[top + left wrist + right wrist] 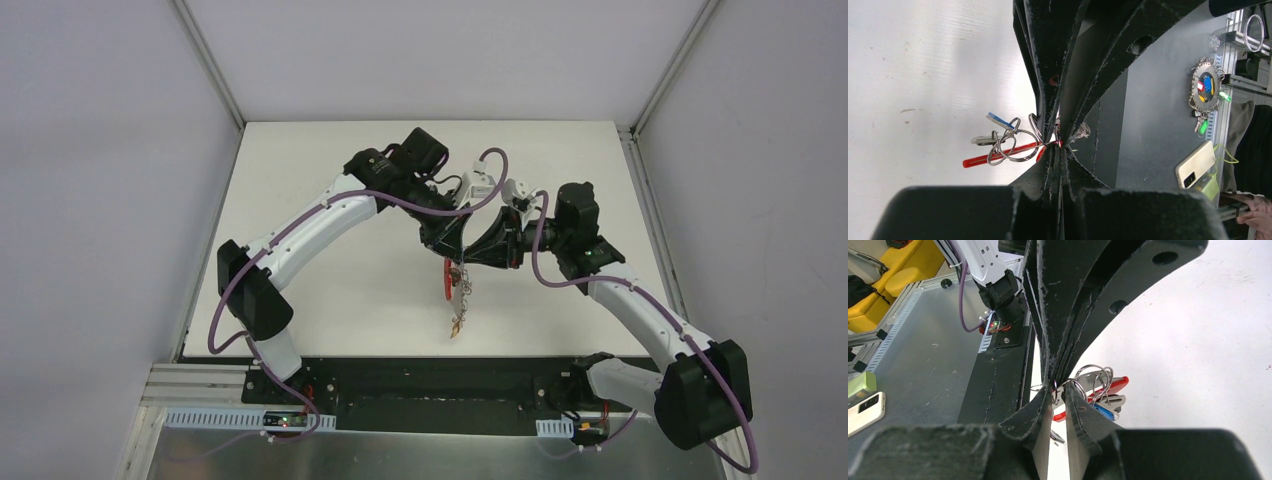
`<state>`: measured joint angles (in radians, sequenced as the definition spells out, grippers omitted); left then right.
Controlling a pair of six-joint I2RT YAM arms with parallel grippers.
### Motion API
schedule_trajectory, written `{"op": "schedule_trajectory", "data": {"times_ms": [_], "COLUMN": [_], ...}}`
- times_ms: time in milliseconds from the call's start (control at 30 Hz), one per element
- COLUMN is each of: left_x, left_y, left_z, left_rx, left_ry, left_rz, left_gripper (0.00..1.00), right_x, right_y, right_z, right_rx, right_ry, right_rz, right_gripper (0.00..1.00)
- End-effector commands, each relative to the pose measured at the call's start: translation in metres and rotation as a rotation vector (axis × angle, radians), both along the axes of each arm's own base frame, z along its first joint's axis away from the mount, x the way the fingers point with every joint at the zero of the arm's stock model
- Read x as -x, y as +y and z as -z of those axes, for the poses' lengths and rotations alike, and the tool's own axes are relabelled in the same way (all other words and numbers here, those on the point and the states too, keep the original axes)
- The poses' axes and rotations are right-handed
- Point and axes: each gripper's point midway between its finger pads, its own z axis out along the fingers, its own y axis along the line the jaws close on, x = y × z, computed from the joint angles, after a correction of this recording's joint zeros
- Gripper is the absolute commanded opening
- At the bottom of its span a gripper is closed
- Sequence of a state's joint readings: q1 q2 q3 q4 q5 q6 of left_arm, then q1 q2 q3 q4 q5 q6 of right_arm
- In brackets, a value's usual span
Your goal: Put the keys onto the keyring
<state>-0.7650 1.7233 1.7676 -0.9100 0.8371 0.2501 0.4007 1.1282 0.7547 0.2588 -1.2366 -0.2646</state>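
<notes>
The keyring (455, 290) hangs above the table, held between both grippers. In the left wrist view its grey metal rings (1009, 145), red band (998, 155) and a blue tag (998, 120) hang beside the fingertips. In the right wrist view the rings (1095, 380), red band (1114, 385), a flat silver piece (1112, 400) and a blue tag (1102, 412) show. My left gripper (456, 252) (1060, 146) is shut on the keyring. My right gripper (472, 258) (1060, 388) pinches a ring from the opposite side, its jaws a narrow gap apart. No separate loose key can be told apart.
The white table (340, 290) lies below. Beyond its near edge is a grey metal surface with a phone (1196, 163) (865, 413), a round chained object (1206, 87) and a green item (861, 382). Pink and dark cloth is at the corner.
</notes>
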Motion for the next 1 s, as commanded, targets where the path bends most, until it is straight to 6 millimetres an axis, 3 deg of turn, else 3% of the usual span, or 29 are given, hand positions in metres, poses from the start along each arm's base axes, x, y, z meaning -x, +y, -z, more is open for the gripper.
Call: {"op": "schedule_trajectory", "data": {"times_ms": [0, 333, 500, 700, 967], "left_x": [0.001, -0.006, -0.011, -0.006, -0.008], "left_y": [-0.002, 0.0, 0.001, 0.005, 0.008], "left_z": [-0.036, -0.036, -0.038, -0.039, -0.039], "left_rx": [0.128, 0.128, 0.14, 0.155, 0.169], "left_ry": [-0.073, -0.091, -0.099, -0.131, -0.136], "left_rz": [0.023, -0.008, -0.027, 0.012, 0.005], "left_gripper": [0.0, 0.0, 0.0, 0.0, 0.0], "right_x": [0.004, 0.005, 0.005, -0.003, -0.002], "right_y": [0.0, 0.0, 0.0, -0.002, -0.005], "right_z": [-0.003, -0.003, -0.003, -0.001, -0.004], "right_rx": [-0.016, -0.016, -0.014, -0.005, -0.012], "right_ry": [-0.006, 0.005, 0.009, 0.017, 0.004], "right_rz": [-0.037, -0.05, -0.053, -0.013, -0.013], "right_gripper": [0.17, 0.0, 0.0, 0.15, 0.18]}}
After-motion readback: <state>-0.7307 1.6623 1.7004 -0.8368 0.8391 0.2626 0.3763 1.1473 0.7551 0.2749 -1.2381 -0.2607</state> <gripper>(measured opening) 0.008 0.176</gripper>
